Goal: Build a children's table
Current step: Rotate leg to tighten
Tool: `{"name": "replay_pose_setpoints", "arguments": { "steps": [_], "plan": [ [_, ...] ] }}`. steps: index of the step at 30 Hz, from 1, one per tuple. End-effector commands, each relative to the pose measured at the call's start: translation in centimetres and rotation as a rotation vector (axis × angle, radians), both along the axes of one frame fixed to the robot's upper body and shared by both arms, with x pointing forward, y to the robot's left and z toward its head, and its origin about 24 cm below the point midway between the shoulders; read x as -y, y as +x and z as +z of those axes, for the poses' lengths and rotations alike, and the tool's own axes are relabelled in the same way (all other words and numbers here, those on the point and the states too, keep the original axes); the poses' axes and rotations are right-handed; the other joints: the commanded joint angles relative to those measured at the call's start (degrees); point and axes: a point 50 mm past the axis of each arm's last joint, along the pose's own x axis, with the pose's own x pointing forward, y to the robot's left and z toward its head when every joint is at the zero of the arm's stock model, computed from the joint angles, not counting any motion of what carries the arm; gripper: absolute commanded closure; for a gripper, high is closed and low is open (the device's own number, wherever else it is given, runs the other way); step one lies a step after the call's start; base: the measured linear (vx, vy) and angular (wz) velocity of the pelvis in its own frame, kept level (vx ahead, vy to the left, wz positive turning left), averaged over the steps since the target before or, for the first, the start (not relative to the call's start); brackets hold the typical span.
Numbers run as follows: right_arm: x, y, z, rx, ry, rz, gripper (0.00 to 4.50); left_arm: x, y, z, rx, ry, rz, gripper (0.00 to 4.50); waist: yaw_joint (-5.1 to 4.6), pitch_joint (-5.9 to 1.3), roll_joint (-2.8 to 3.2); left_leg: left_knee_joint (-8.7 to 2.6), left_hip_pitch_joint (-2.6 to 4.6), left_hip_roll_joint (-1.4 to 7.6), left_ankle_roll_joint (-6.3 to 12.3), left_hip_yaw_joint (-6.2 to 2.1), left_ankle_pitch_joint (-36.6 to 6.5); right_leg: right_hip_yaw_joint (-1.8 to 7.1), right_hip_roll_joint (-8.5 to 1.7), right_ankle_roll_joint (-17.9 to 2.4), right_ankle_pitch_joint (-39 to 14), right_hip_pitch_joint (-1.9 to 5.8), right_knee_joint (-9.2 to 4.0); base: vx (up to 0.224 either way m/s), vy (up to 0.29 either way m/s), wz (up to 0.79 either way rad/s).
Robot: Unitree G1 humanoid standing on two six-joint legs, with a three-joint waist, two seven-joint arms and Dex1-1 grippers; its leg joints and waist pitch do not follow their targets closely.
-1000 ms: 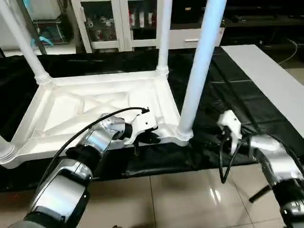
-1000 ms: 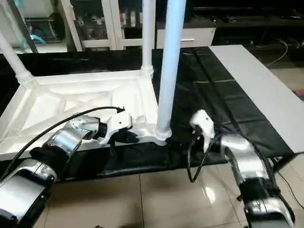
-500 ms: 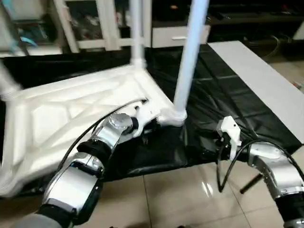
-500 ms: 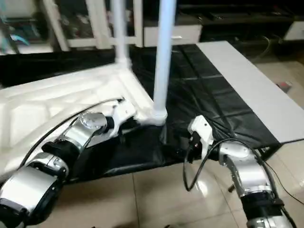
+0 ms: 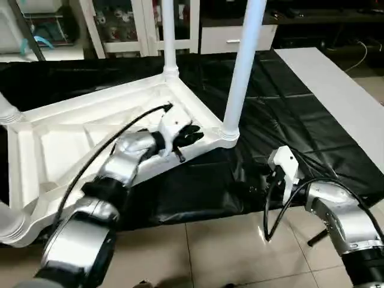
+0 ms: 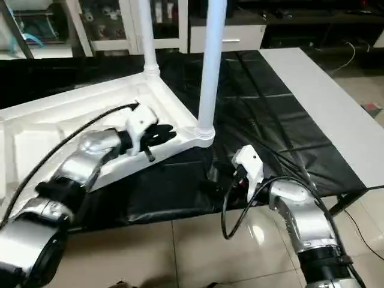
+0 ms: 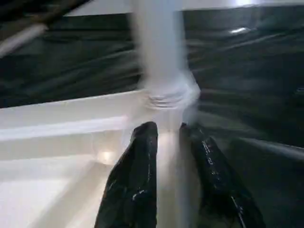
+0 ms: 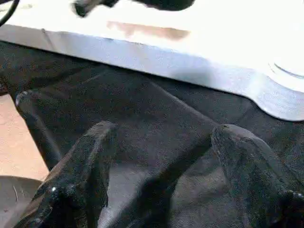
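Note:
The children's table top (image 5: 78, 138) lies upside down and skewed on the black-draped work table (image 5: 198, 180). White legs stand in its corner sockets: one at the near right corner (image 5: 243, 60), one at the far corner (image 5: 168, 36) and one at the left (image 5: 6, 108). My left gripper (image 5: 191, 135) hovers at the top's near rim, just short of the near right leg. Its fingers (image 7: 137, 156) stand a little apart with the white rim behind them, so it is open. My right gripper (image 8: 166, 137) is partly open over the black cloth near the work table's front edge, with nothing between its fingers.
A white board (image 5: 336, 90) lies along the right side of the work table. Cabinets (image 5: 120, 24) stand behind it. Tiled floor (image 5: 228, 252) runs below the front edge. Black cables loop from both wrists.
The table top has turned, its near right corner swinging back from the front edge. My left gripper went with it and its fingers have parted. The camera has shifted too.

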Motion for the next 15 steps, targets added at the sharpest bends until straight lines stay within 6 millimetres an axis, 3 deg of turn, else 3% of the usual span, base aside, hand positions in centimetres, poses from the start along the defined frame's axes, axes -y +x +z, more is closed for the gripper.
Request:
{"name": "replay_pose_setpoints", "arguments": {
  "steps": [1, 2, 4, 5, 6, 8, 10, 11, 12, 14, 15],
  "plan": [
    [0.2, -0.1, 0.5, 0.011, 0.013, -0.009, 1.02, -0.2, -0.8, 0.7, -0.062, -0.002, -0.099, 3.20, 0.41, -3.99, -0.83, -3.94, 0.77, 0.95, 7.06, 0.62, -8.3, 1.95, -1.70, -15.1, -11.8, 4.14, -2.56, 0.000, 0.000, 0.00],
    [0.2, -0.1, 0.5, 0.011, 0.012, -0.008, 1.02, -0.5, -1.4, 0.7, -0.093, 0.007, -0.138, 3.14, 0.26, -3.99, -0.84, -4.06, 1.01, 0.95, 5.75, 0.68, -9.5, 2.02, -1.61, -14.6, -12.6, 4.10, -2.52, 0.000, 0.000, 0.00],
    [0.2, -0.6, 0.5, 0.005, 0.009, 0.003, 1.02, -2.8, -4.9, 1.1, -0.238, 0.114, -0.301, 2.84, 0.01, -4.00, -0.46, -4.40, 0.81, 1.22, 4.09, 0.42, -9.7, 2.25, -1.72, -13.9, -12.5, 4.32, -2.04, 0.000, 0.000, 0.00],
    [0.2, -0.6, 0.5, 0.005, 0.008, 0.004, 1.02, -3.1, -5.1, 1.1, -0.244, 0.131, -0.303, 2.76, -0.19, -3.97, -0.36, -4.52, 0.72, 1.23, 3.89, 0.38, -9.3, 2.28, -1.63, -13.8, -11.9, 4.33, -1.88, 0.000, 0.000, 0.00],
    [0.1, -0.8, 0.5, 0.002, 0.009, 0.011, 1.02, -4.4, -5.8, 0.9, -0.260, 0.227, -0.293, 2.66, -0.57, -3.59, -0.18, -4.31, 1.13, 0.82, 3.49, 0.85, -11.4, 2.35, -1.01, -13.3, -13.6, 3.62, -2.50, 0.000, 0.000, 0.00],
    [0.0, -0.9, 0.5, 0.001, 0.010, 0.014, 1.02, -5.2, -6.0, 0.7, -0.269, 0.285, -0.268, 2.55, -0.62, -3.55, -0.13, -4.37, 1.09, 0.60, 3.07, 0.85, -12.5, 2.37, -0.96, -12.9, -14.6, 3.69, -2.65, 0.000, 0.000, 0.00],
    [-0.2, -1.2, 0.4, 0.000, 0.013, 0.019, 1.02, -7.5, -6.1, 0.1, -0.266, 0.453, -0.159, 2.55, -0.52, -3.23, 0.14, -4.61, 1.63, 0.60, 1.52, 0.82, -16.5, 2.45, -0.94, -10.7, -20.2, 3.30, -3.39, 0.000, 0.000, 0.00],
    [-0.3, -1.3, 0.3, -0.001, 0.014, 0.020, 1.02, -8.6, -5.9, 0.0, -0.260, 0.511, -0.070, 2.55, -0.79, -3.01, -0.01, -4.83, 1.26, 0.54, 0.79, 0.58, -17.6, 2.47, -0.90, -9.2, -22.5, 3.49, -3.57, 0.000, 0.000, 0.00],
    [-0.4, -1.3, 0.3, -0.003, 0.019, 0.017, 1.02, -8.9, -5.5, 0.0, -0.247, 0.513, -0.005, 2.55, -0.93, -3.00, -0.04, -4.88, 1.11, 0.43, 0.40, 0.51, -18.0, 2.45, -0.82, -8.3, -23.6, 3.60, -3.47, 0.000, 0.000, 0.00],
    [-0.5, -1.4, 0.3, -0.005, 0.022, 0.015, 1.02, -9.2, -5.2, 0.1, -0.249, 0.498, 0.085, 2.55, -0.81, -2.96, -0.15, -4.76, 1.80, 0.19, -0.24, 0.42, -20.4, 2.50, -0.82, -6.8, -28.4, 2.96, -4.23, 0.000, 0.000, 0.00],
    [-0.5, -1.4, 0.3, -0.006, 0.022, 0.016, 1.02, -9.2, -5.2, 0.0, -0.253, 0.498, 0.101, 2.55, -0.75, -3.05, -0.13, -4.76, 1.74, 0.18, -0.39, 0.35, -20.3, 2.59, -0.86, -6.8, -28.8, 3.02, -4.13, 0.000, 0.000, 0.00]
  ]
}}
